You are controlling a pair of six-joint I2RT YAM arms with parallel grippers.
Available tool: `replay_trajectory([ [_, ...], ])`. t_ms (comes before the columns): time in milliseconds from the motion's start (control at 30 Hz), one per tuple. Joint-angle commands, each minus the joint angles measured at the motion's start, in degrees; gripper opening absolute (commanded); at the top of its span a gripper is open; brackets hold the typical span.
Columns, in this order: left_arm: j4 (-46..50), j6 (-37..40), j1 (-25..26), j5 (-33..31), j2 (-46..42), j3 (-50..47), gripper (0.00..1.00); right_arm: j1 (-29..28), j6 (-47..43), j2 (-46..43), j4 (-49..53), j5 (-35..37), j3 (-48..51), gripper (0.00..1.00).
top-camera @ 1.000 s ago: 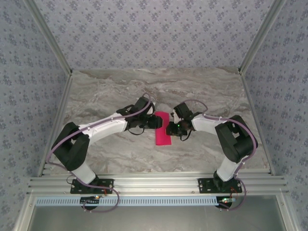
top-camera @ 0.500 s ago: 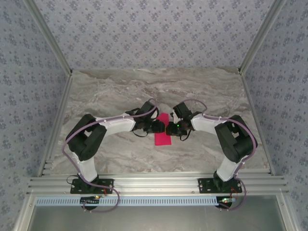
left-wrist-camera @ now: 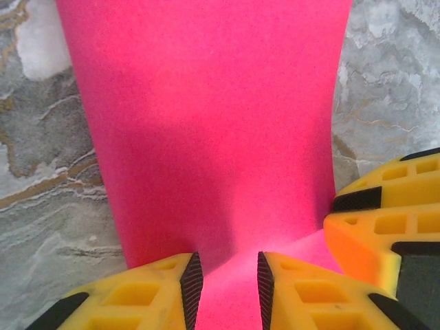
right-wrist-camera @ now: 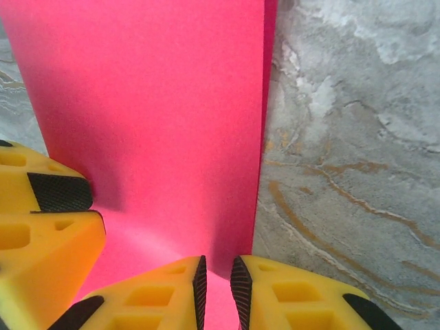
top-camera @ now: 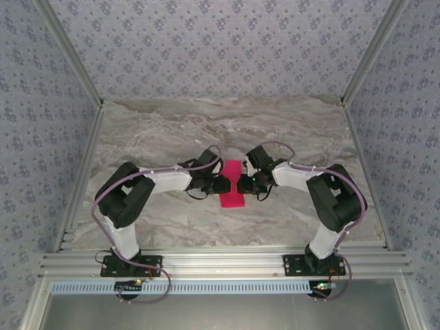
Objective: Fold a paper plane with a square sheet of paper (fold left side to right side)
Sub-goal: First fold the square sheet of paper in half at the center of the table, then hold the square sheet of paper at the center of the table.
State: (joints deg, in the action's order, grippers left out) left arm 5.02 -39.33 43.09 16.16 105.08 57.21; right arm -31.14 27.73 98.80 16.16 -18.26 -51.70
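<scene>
Just marble table [top-camera: 158,130] around paper [top-camera: 232,189]

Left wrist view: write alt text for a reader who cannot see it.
A bright pink folded sheet of paper lies on a grey marble table, running on beneath the left gripper's yellow fingers. Another yellow gripper finger reaches in at right.

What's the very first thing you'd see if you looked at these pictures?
The bright pink square sheet of paper, folded into a narrow strip, glows in the middle of the grey marbled table. The left gripper and the right gripper meet over it from either side. Up close, the left gripper's yellow fingers have paper showing between them.
</scene>
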Motion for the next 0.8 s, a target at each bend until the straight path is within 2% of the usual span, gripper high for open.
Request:
replay_trajectory([
  [0, 2.75, -0.09, -2.16, -2.26, -2.2, -3.08, 0.3, -0.09, -1.01, 3.78, 6.25, 6.2, 1.61, 0.25],
  [200, 0.6, 0.74, -3.81, 0.98, -7.18, -4.57, 0.31, -0.24, -1.14, 3.59, 6.16, 5.67, 1.52, 0.24],
  [367, -6.13, 0.03, -3.24, 6.23, -9.39, -4.26, 0.3, -0.55, -1.01, 3.5, 6.26, 5.43, 1.08, 0.25],
  [767, -8.27, -1.8, -1.85, 5.29, 1.65, 0.48, 0.28, -1.12, -1.15, 3.25, 6.47, 5.34, 0.62, 0.25],
])
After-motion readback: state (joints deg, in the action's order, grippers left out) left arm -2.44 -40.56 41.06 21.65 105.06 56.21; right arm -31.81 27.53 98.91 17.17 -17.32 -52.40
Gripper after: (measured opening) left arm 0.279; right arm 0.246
